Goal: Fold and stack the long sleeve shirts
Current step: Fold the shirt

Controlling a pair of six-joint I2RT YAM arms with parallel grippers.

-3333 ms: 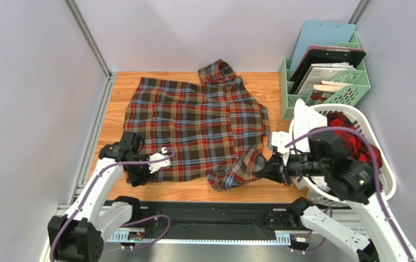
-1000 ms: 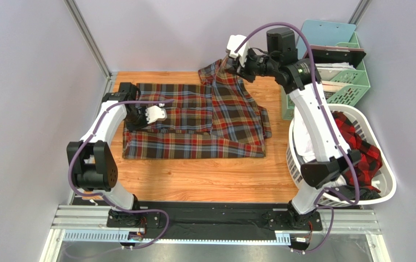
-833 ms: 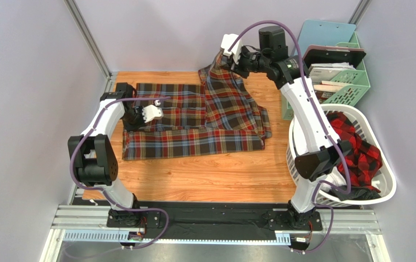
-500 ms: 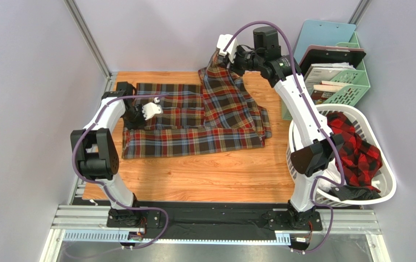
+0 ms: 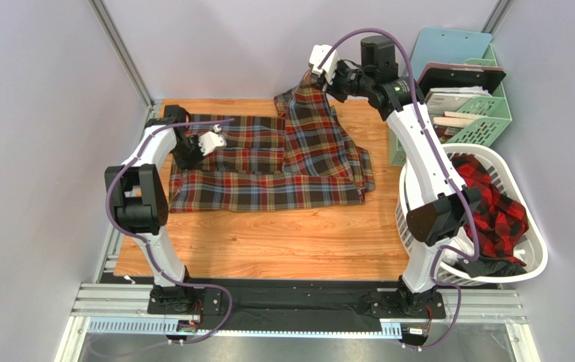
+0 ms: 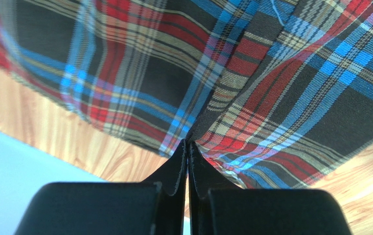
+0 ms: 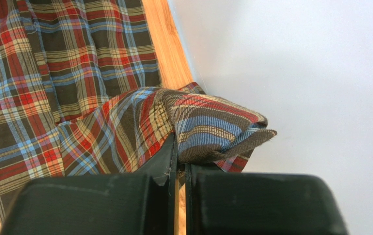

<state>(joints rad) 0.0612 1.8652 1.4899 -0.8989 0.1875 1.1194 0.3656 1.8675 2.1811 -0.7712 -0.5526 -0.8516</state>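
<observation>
Grey walls box in a wooden worktop point(image 5: 267, 241), where the tartan shirt point(image 5: 267, 162) lies across the far half. The left claw point(image 6: 188, 144) is pinched on its cloth at the left edge; the right claw point(image 7: 176, 142) is clamped on a raised fold at the far edge. Mid-fold, I reckon: next, lay both grips down flat. The red shirt point(image 5: 494, 204) waits in the basket point(image 5: 543, 253).

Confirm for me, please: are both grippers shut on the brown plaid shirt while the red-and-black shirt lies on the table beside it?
Not quite. The red-and-black shirt is not on the table; it sits bunched in the white laundry basket at the right, as the top view shows. The rest holds: the left gripper and the right gripper are both shut on the brown plaid shirt.
</observation>
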